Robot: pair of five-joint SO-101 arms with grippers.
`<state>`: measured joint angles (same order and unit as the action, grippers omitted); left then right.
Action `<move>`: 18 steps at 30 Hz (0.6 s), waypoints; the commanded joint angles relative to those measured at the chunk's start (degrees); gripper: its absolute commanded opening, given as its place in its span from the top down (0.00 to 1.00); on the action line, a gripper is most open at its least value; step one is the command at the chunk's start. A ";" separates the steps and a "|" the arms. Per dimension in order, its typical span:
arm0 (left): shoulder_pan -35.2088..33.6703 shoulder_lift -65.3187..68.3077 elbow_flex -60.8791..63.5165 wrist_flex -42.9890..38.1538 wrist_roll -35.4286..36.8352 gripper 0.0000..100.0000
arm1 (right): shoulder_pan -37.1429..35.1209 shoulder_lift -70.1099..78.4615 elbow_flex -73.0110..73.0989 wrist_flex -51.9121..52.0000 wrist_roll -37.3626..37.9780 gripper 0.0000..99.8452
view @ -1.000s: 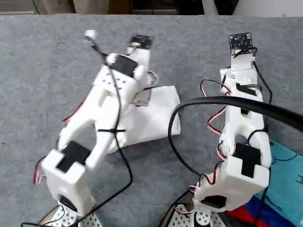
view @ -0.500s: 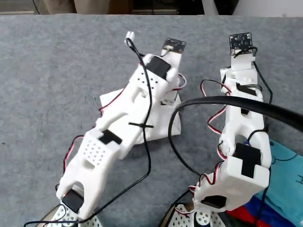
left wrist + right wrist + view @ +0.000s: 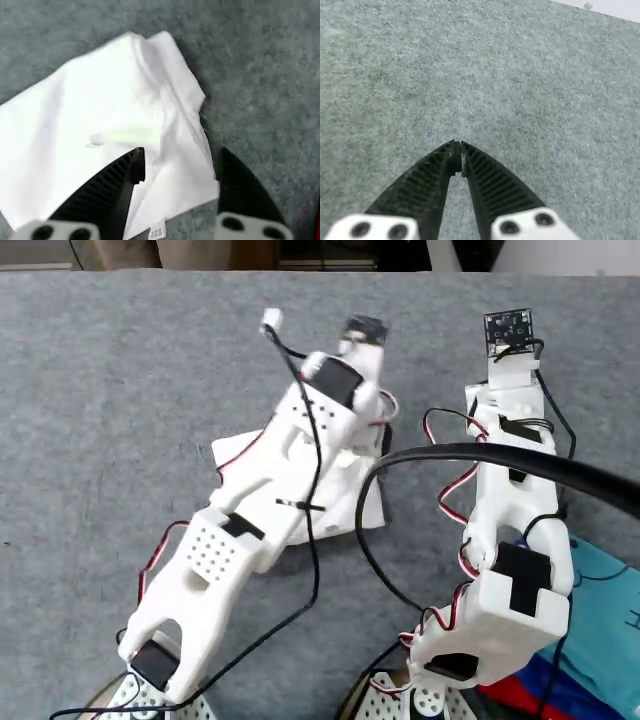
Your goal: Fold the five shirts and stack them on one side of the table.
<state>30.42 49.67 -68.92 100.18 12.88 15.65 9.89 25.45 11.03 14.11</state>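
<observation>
A heap of teal, blue and red shirts (image 3: 605, 630) sits at the bench's (image 3: 90, 390) near right corner. Mid-bench lies the folded white shirt (image 3: 90, 100), with the left pincer (image 3: 181, 152) spread astride its side edge. Farther right, the right pincer (image 3: 459, 146) is pressed together above gray felt that stretches wide beyond.

The left tool (image 3: 182, 155) hangs over the shirt (image 3: 100, 100), left of the right arm (image 3: 510, 530).

White plastic arms (image 3: 505, 510), black servos (image 3: 525, 580), red-black wiring (image 3: 312, 570); right tool (image 3: 458, 146) black, ribbed.
</observation>
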 commanded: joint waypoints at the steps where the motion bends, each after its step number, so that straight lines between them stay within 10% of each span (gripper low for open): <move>1: -4.31 -2.59 -4.13 0.62 1.85 0.73 | 0.92 -0.13 -3.30 0.18 -0.62 0.99; 10: -20.92 -3.30 -0.97 0.62 1.67 0.99 | -2.24 -3.74 -10.51 18.64 1.85 0.99; 18: -30.07 -3.38 12.04 0.62 -5.54 0.98 | -17.80 -5.05 -27.21 53.45 15.12 0.99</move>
<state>4.13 49.58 -58.81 100.18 10.33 4.75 8.40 5.32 53.41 25.10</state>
